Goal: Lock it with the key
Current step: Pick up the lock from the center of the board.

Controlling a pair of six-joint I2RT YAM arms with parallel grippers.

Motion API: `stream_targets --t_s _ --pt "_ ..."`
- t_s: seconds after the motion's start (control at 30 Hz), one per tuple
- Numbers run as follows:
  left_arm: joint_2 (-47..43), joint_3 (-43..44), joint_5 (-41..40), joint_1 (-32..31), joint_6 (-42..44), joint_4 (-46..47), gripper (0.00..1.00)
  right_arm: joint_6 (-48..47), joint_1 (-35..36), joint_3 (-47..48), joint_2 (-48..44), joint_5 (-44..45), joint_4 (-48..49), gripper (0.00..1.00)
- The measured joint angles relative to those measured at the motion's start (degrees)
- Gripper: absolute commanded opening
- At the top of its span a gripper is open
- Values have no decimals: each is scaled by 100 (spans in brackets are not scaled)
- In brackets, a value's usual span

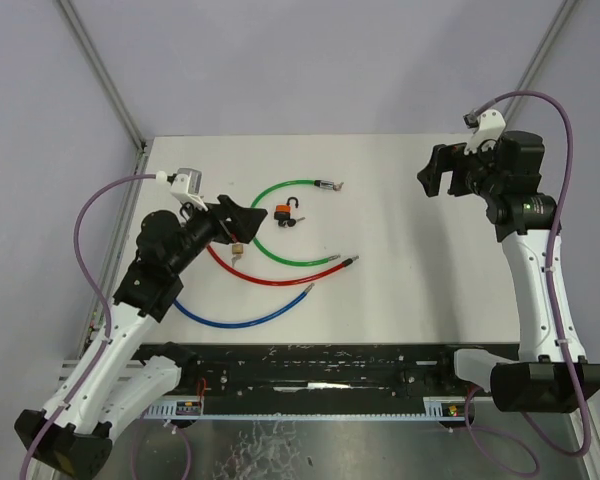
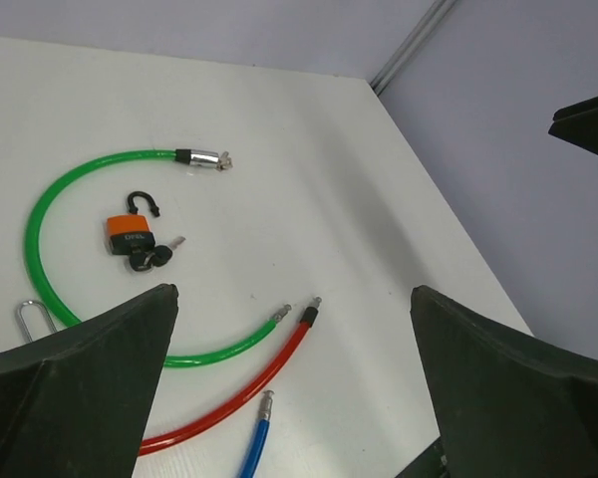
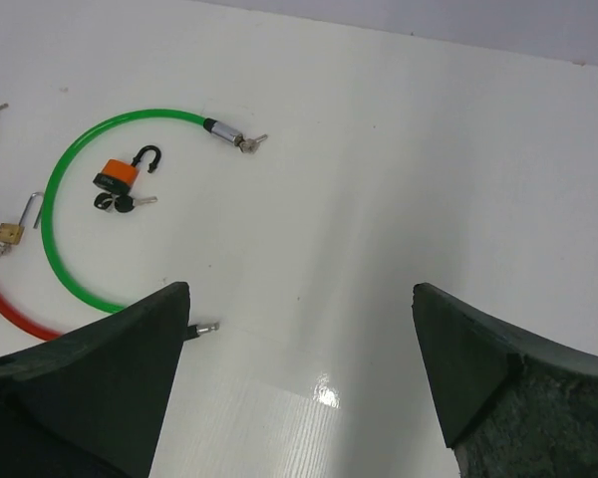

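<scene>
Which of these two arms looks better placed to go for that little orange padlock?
Left. The left hand hovers open just beside the orange padlock, which lies within the green cable curve; the right hand hangs far off over the table on the other side.

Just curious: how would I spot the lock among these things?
On the white table, find the curved green cable. Inside its curve lies the orange padlock, keys at its base. Unlike the small brass padlock nearby, it has an orange body and black shackle.
</scene>
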Motion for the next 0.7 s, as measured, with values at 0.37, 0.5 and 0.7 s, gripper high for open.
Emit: stream_targets --t_s 0.37,0.5,0.7 --pt "-122 -673 286 92 -866 664 100 625 -258 -457 0 -907 404 100" --pt "24 -772 356 101 -1123 741 100 833 -282 -841 0 -1357 726 100" --pt "343 -833 -229 -824 -1119 778 100 807 -291 -1281 20 -1993 894 100"
